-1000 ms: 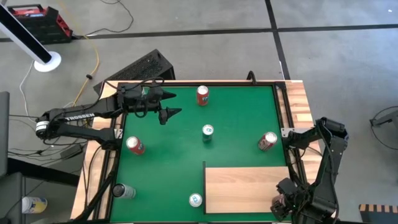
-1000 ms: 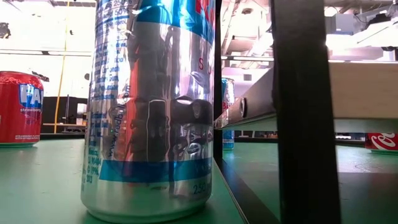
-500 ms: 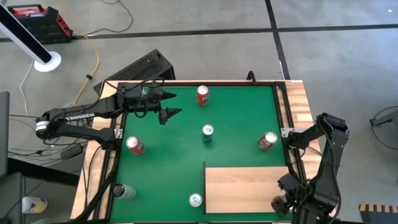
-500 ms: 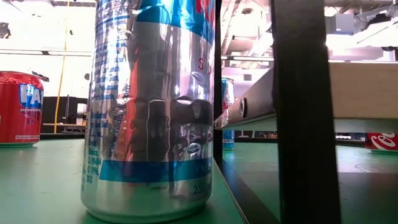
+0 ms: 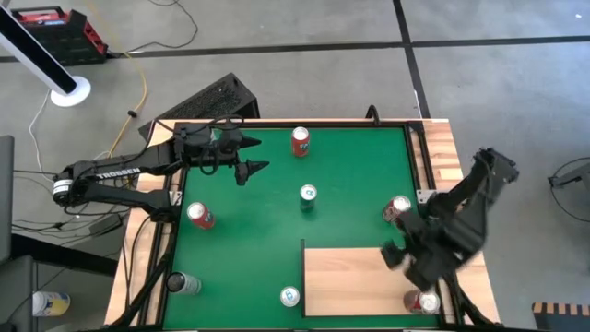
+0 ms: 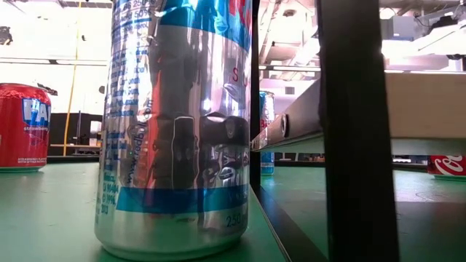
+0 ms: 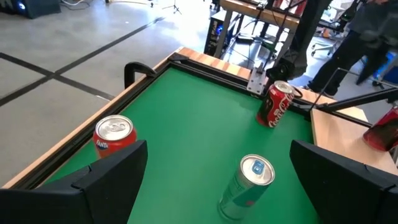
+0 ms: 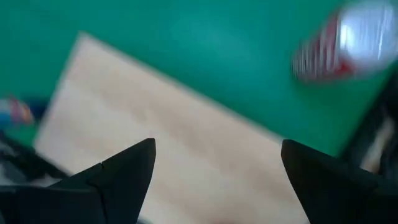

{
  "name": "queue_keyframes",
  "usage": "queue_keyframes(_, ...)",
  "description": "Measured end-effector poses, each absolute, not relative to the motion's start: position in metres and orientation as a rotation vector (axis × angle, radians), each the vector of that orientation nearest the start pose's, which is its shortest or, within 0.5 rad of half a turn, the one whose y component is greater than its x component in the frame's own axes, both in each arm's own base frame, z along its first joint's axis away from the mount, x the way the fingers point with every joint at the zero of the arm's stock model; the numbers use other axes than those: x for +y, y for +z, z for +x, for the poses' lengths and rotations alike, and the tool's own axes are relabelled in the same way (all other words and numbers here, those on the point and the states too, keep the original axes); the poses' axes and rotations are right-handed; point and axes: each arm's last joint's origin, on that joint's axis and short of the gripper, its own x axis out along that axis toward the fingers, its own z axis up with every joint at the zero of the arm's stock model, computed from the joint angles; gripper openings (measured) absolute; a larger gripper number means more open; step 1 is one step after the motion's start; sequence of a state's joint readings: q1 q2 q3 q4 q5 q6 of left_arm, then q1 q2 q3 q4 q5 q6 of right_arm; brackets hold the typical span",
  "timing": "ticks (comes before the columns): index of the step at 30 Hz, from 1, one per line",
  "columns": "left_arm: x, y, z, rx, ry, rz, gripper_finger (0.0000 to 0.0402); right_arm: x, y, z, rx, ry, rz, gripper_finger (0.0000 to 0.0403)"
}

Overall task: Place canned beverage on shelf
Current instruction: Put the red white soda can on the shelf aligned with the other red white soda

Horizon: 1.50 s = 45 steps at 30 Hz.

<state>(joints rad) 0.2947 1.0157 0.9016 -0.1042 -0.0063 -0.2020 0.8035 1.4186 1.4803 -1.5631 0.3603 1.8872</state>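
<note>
The shelf [image 5: 364, 278], a flat rectangular panel of pale plain wood, lay over the near right corner of the green mat [image 5: 267, 207] on the bench, and one red-and-silver can [image 5: 425, 301] stood upright at the shelf's near right corner. The right gripper [image 5: 398, 255] hung over the shelf's right part, just inboard of that can and apart from it; in the right wrist view its two dark fingers [image 8: 121, 171] stood wide apart with only bare wood between them, so the gripper was spread and held nothing. The next candidate was judged to be the red cola can [image 5: 397, 209], upright on the mat beside the right rail, just beyond the shelf's far edge. It lay farther from the robot's base than the right gripper and slightly outboard of it. Its long axis was vertical, so a sideways grip across the can's body would suit it. The right arm was clearly the nearer of the two. The left gripper [image 5: 251, 155] waited over the mat's far left part, fingers [image 7: 112, 168] parted and empty, with a red-orange soda can [image 7: 114, 135] and a pale green slim can [image 7: 248, 182] standing ahead of it. Three further cans stood on the mat: a red can [image 5: 200, 216] near the left rail, a dark-and-silver can [image 5: 182, 283] at the near left corner, and a blue-and-silver slim can [image 5: 289, 296] just left of the shelf, the one filling the low view. The red cola can's closeness to the rail was judged the main risk for finger clearance.
</note>
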Motion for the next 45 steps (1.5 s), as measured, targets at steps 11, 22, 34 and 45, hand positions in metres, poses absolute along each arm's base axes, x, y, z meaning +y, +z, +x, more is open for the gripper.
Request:
queue_keyframes(11,0.06,0.324,0.212,0.349,0.261,-0.316,0.038,0.054,0.353,0.251,0.806,-0.801,0.726,0.0373)
queue_keyframes(22,0.024,0.304,0.216,0.486,0.039,-0.345,0.038,-0.004,0.344,0.259,0.841,-1.003,0.796,0.0368)
queue_keyframes(34,-0.002,0.295,0.233,0.51,-0.02,-0.237,0.038,0.036,0.342,0.225,0.958,-1.174,0.836,0.0368)
queue_keyframes(45,0.002,0.287,0.268,0.377,0.034,-0.237,0.038,0.08,0.297,0.206,0.842,-1.312,0.891,0.0368)
